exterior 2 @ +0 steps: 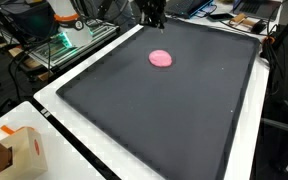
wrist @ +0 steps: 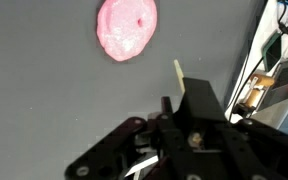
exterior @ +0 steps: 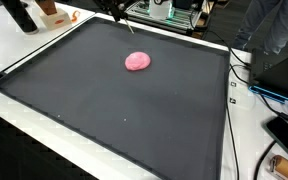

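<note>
I stand beside the counter (exterior: 12, 118) and see a wide black mat (exterior: 94, 110) that covers most of it. On the mat, toward the far edge, lies a soft pink lump (exterior: 137, 61), alone, with nothing touching it. The claw (exterior 2: 152, 14) hangs above the far rim of the mat, near the lump but apart from it and not yet over it. In the wrist view the lump (wrist: 127, 28) sits at the top, a little off to one side of the claw's dark body. The jaws stand narrow.

To reach the lump well, I think the claw should first centre over it, then go down straight with the jaws kept shut on the thin stick they hold. The lump looks low and soft, so the stick must come close to the mat without scraping it. The cables (exterior: 240, 82) and the cardboard box (exterior 2: 19, 150) lie well away.
</note>
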Controlling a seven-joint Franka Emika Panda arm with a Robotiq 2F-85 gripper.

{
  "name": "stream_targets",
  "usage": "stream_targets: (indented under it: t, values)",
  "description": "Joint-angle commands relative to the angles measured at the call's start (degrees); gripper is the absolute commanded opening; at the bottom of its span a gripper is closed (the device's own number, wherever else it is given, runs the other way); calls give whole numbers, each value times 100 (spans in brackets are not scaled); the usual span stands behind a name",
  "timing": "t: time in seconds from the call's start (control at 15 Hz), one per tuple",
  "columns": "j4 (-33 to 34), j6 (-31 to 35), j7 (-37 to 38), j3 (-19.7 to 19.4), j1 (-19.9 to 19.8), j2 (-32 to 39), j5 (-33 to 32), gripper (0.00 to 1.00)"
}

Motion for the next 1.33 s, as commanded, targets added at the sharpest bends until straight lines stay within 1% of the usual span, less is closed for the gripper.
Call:
stream_targets:
  t: [0.0, 0.27, 0.53, 0.87, 1.27]
  values:
    - [115, -250, -557, 9, -285, 357, 432, 6]
    - [116, -469, -828, 7, -540, 648, 491, 6]
    - [106, -555, -989, 1, -759, 859, 500, 6]
    - [82, -470, -1114, 5, -948, 1061, 577, 6]
    - [104, -444, -1137, 16, -1072, 1254, 592, 6]
